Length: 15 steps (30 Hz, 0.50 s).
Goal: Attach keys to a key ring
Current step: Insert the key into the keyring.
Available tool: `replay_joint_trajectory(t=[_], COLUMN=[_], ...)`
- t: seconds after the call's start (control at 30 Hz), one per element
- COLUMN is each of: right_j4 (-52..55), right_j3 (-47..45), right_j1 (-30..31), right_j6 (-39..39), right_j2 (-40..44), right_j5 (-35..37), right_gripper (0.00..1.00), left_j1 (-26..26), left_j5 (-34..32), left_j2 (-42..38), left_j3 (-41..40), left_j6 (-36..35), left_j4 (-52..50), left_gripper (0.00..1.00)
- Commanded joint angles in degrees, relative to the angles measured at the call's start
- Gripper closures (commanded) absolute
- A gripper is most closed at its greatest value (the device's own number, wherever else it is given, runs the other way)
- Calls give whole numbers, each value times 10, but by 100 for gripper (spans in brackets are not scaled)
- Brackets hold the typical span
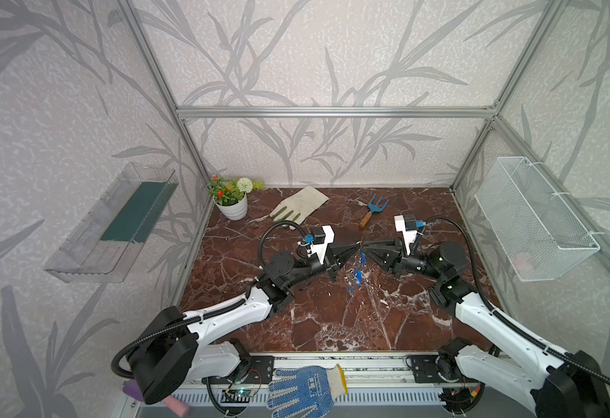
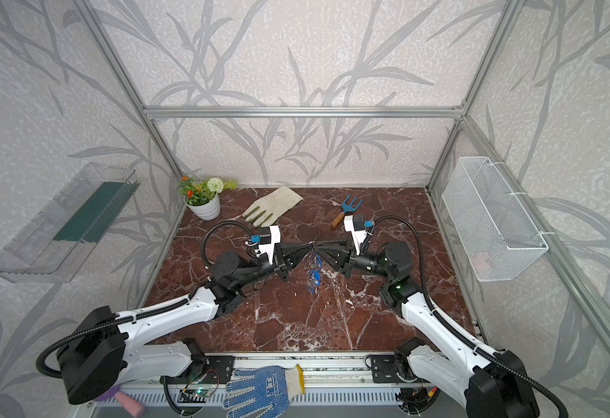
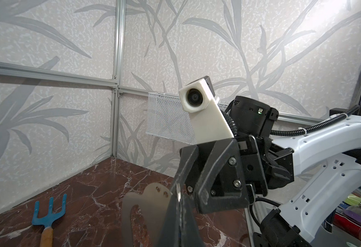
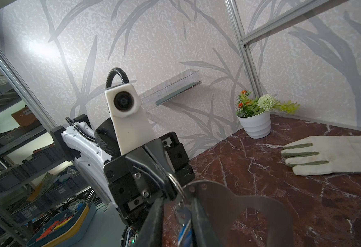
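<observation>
Judging from its flat silver-grey face, the key ring [image 3: 147, 198] should handle as a thin, stiff metal plate. It looks light, hard and slick, and apt to pivot if pinched at a corner, so the flat near its rim is the place to take it, clear of the small edge holes. It is half-moon shaped with a rounded cutout, and it is held up in the air over the middle of the marble table [image 1: 296, 325], between the tips of the two arms. The left gripper [image 1: 355, 249] has its jaws fully closed on the plate's edge. The right gripper [image 1: 368, 249] stands narrow, pinching a key tag [image 4: 184, 232]—a tiny bright-blue plastic sliver, light and easily twisted, best held by its body so its wire ring [image 4: 174, 181] is left free. That ring touches the plate just beside the holes; whether it has passed through one I cannot tell. More keys [image 1: 356, 278] hang in the air below the grippers—blue, with thin silver rings.
</observation>
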State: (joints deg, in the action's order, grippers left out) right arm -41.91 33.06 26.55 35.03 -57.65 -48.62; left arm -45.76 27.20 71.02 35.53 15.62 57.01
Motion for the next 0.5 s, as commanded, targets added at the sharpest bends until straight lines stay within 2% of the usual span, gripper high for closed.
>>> replay_joint_trajectory(t=[0.0, 0.33, 0.47], right_j4=[-15, -12, 15], right_j3=[22, 23, 22], right_j1=[4, 5, 4], right_j6=[-16, -28, -40], right_j2=[-3, -4, 1], right_j5=[-10, -3, 10], right_gripper=[77, 87, 87], left_j1=[-3, -6, -6], left_j5=[14, 21, 17], left_j2=[-10, -11, -18], left_j3=[23, 24, 21], left_j6=[7, 9, 6], left_j4=[11, 3, 0], left_gripper=[100, 100, 100])
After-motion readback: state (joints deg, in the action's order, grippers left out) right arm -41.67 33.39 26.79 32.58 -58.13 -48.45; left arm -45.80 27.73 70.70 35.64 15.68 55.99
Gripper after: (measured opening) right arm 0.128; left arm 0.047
